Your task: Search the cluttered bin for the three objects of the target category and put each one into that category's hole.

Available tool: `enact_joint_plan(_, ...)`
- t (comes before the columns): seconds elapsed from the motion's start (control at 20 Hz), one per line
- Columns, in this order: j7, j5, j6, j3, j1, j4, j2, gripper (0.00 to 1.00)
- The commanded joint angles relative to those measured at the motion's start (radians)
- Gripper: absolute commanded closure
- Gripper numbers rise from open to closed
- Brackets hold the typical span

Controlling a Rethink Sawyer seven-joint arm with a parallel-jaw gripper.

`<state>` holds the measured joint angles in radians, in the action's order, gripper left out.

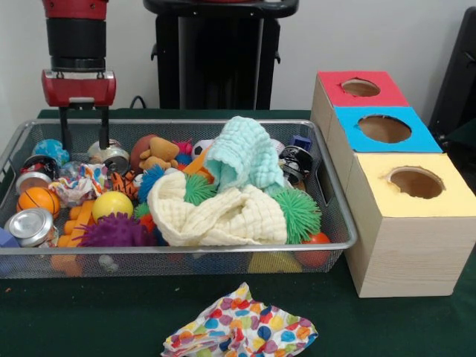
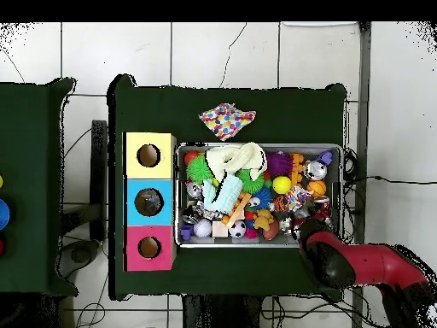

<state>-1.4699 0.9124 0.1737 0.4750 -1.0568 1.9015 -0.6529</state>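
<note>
Searching is your step in hand: the red-and-black hand (image 1: 84, 128) hangs open and empty at upper left over the wire mesh bin (image 1: 338, 223), so next descend onto the small multicoloured patterned cloth at left in the bin.

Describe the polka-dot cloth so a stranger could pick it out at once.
Start at the wire bin on the green table. The polka-dot cloth lies crumpled outside the bin, on the table by its long side away from the robot. Unlike the plain cream cloth and mint cloth inside, it is white with multicoloured dots.
</note>
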Motion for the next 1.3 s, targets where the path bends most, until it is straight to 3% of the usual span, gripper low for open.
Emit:
enact_joint_plan(0.05, 0.05, 0.04, 0.052, 0.06, 0.001, -0.131, 0.127, 0.0)
enact_joint_plan(0.7, 0.064, 0.071, 0.028, 0.049, 0.008, -0.194, 0.162, 0.0)
enact_joint_plan(0.85, 0.027, 0.078, 0.014, 0.003, 0.044, -0.203, 0.126, 0.0)
enact_joint_plan(1.3, -0.001, 0.072, 0.038, -0.04, 0.086, -0.196, 0.042, 0.0)
